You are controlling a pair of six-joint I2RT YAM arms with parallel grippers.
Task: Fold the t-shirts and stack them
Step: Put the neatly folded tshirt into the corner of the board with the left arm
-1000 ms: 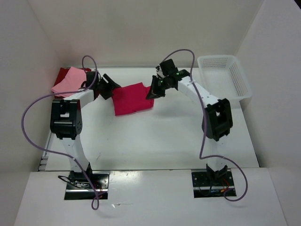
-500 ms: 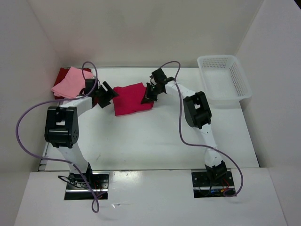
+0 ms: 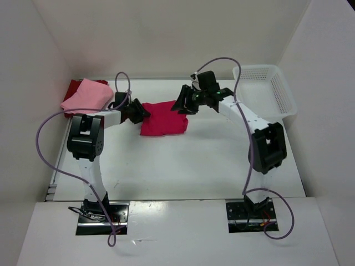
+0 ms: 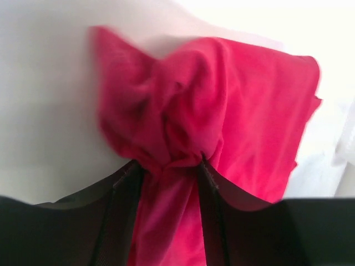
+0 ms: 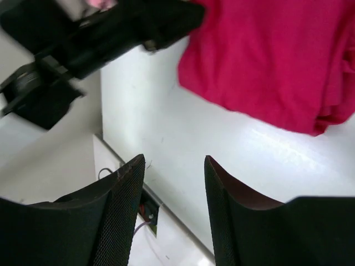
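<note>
Overhead, a plain white desk is boxed in by white walls at the left, back and right, with a white mesh basket at its far right and a light pink t-shirt lying on a dark red t-shirt in the far left corner. The magenta-pink t-shirt lies rumpled at the middle rear of the desk, the left pincer closing around a bunched fold at its left edge. The right pincer hangs near the shirt's right edge, fingers spread wide with nothing between them.

No text, label, brand or number can be read in any view. The magenta t-shirt is plain, unprinted cloth.
</note>
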